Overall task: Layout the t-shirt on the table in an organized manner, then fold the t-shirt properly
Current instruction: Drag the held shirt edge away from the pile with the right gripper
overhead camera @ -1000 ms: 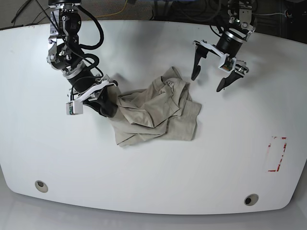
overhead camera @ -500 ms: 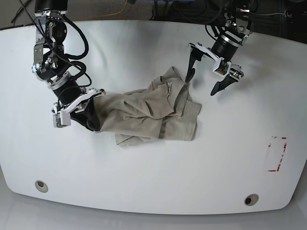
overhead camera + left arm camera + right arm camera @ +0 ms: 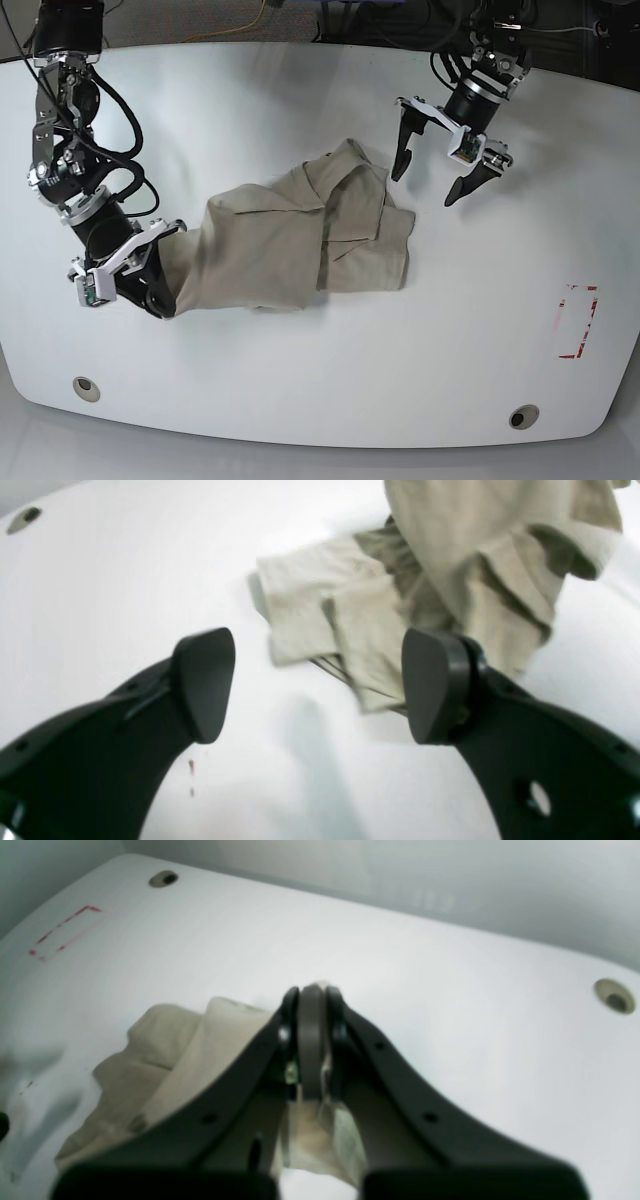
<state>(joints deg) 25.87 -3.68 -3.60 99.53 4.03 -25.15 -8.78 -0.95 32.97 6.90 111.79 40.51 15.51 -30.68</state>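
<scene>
Fabric stretches in a long band across the middle of the table [image 3: 320,380], because one end of the t-shirt [image 3: 290,245] is pinned in the right gripper [image 3: 158,300] while the rest lies in a bunched heap further toward the table's centre. The right gripper's jaws are clamped together on a hem or edge of the cloth; in the right wrist view the khaki material spills out on either side of the closed fingertips [image 3: 311,1005], with a pale label-like scrap visible just beneath them. Held well above the table and off to one side, that grip seems meant to draw the garment out of its crumple so it can be spread flat.

The left gripper [image 3: 432,170] hangs just beside the heap's far edge with its jaws spread wide and nothing between them. Its wrist camera looks down between the two dark pads [image 3: 205,680] at bare tabletop, with folded layers of the shirt [image 3: 400,605] lying just beyond. Placed so, it looks ready to catch an opposite edge and give the cloth a second anchor.

The shirt is far from laid out: sleeves and collar cannot be told apart in the folds. The red tape outline [image 3: 577,320] sits well apart from the garment, near the table's edge, and the two grommet holes [image 3: 86,387] lie along the near edge.
</scene>
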